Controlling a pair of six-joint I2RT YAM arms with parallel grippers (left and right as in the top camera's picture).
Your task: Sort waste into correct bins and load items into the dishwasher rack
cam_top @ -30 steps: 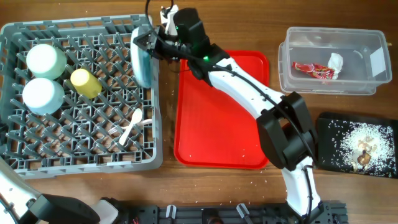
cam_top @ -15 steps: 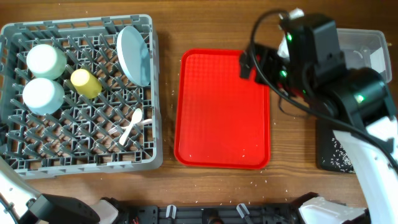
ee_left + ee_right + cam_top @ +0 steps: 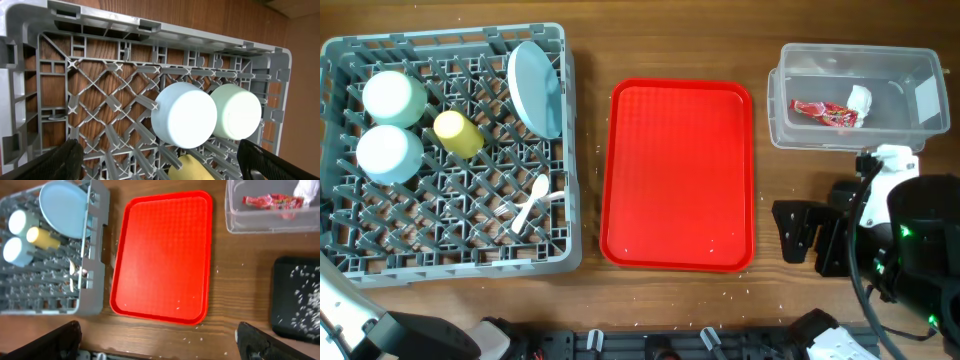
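While the right gripper (image 3: 812, 238) sits lower right with jaws spread wide and empty, the left gripper (image 3: 159, 150), also spread and empty, hovers over the dishwasher rack (image 3: 460, 264) at frame left. The rack holds the round plate (image 3: 535, 88) on edge, the yellow cup (image 3: 457, 133) and the spoon (image 3: 530, 205). The wrapper (image 3: 825, 113) and napkin (image 3: 860, 98) lie in the clear tub (image 3: 850, 141), upper right.

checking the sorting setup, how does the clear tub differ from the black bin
The clear tub is see-through with tall walls; the black bin is opaque and flat. The clear tub holds a red-and-white wrapper and a white napkin; the black bin holds scattered pale crumbs. Both are rectangular and sit on the table to the right of the red tray.
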